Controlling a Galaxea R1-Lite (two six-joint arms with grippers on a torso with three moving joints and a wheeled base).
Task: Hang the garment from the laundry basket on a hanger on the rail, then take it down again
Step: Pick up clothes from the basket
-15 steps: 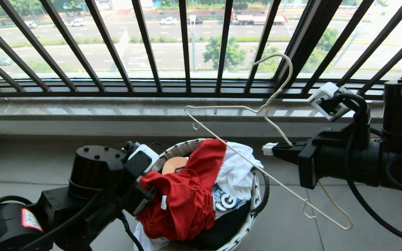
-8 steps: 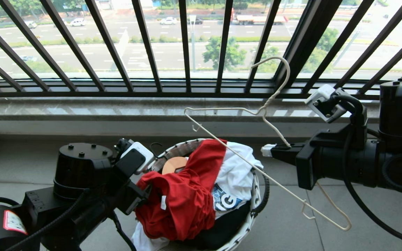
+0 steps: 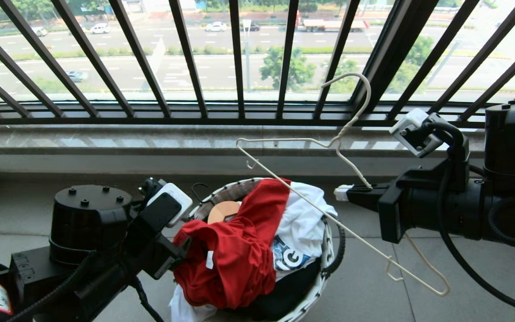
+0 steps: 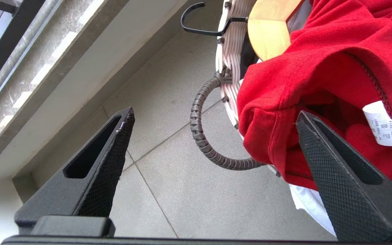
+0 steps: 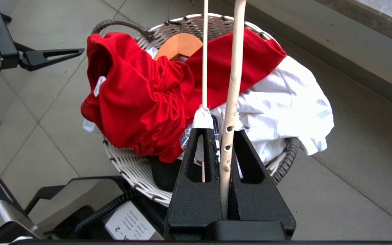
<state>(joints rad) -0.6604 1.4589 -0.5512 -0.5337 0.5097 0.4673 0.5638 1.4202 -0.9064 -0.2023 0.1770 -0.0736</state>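
Near side, our left gripper [image 3: 185, 245] sits low at the left rim of the laundry basket [image 3: 327, 250], fingers spread wide and holding nothing. In the left wrist view one finger [image 4: 339, 177] is against the bunched edge of the red T-shirt [image 3: 235, 250], the other finger [image 4: 107, 163] hangs over bare floor tile [image 3: 373, 295]; we can't tell if the cloth is actually touched.

The red T-shirt lies heaped on top of the basket, draped over its left side, care tag [image 4: 385, 124] showing. Under it, a white T-shirt with blue print [image 3: 302, 228] on the right and something black [image 3: 284, 290] at the near edge. The tip of a wooden hanger [image 3: 224, 210] pokes out at the far rim. Dark rope handle [image 4: 202, 136] loops down outside the basket wall.

Our right gripper [image 3: 344, 191] is to the right of the basket, level, fingers pressed together on the white wire hanger [image 3: 329, 210], pinching it on the arm just below the neck. Hanger is in the air, tilted, its long bar crossing above the basket, hook [image 3: 356, 96] pointing up and away.

Beyond: stone ledge [image 3: 150, 143], then black balcony bars [image 3: 186, 58], road and trees outside.
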